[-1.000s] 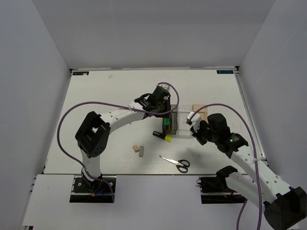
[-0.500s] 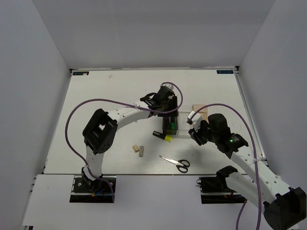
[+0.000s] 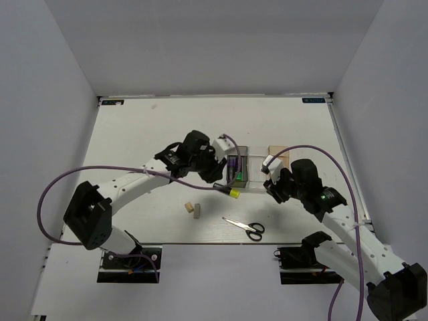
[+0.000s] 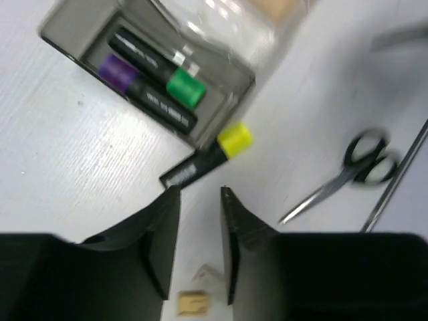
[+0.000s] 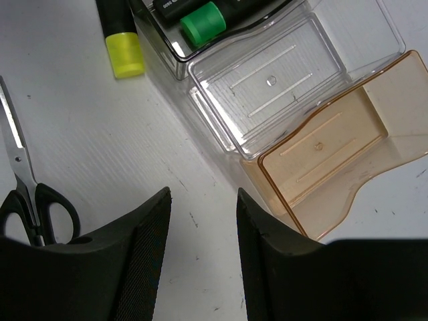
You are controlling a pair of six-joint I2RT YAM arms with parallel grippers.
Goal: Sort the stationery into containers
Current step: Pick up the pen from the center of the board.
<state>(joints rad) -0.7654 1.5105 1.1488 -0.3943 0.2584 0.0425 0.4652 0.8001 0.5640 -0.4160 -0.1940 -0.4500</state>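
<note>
The dark grey bin [image 4: 63, 30] holds two highlighters, one purple-ended [image 4: 115, 70] and one green-ended [image 4: 185, 89]. A yellow-ended highlighter [image 4: 214, 154] lies on the table just outside that bin's near end [image 3: 231, 192]. My left gripper [image 4: 200, 194] hovers open and empty above the table near it [image 3: 218, 178]. A beige and a grey eraser lie to the near left. The scissors [image 3: 245, 227] lie in front. My right gripper [image 5: 202, 197] is open and empty over bare table beside the clear bin [image 5: 281, 80] and the tan bin [image 5: 328, 167], both of them empty.
The three bins stand side by side in the table's middle right [image 3: 254, 170]. White walls close in the table at the back and on both sides. Purple cables loop above both arms.
My left gripper has drawn back from above the grey bin toward the near left. The purple-ended highlighter now lies in that bin beside the green one. The right arm has barely moved.
</note>
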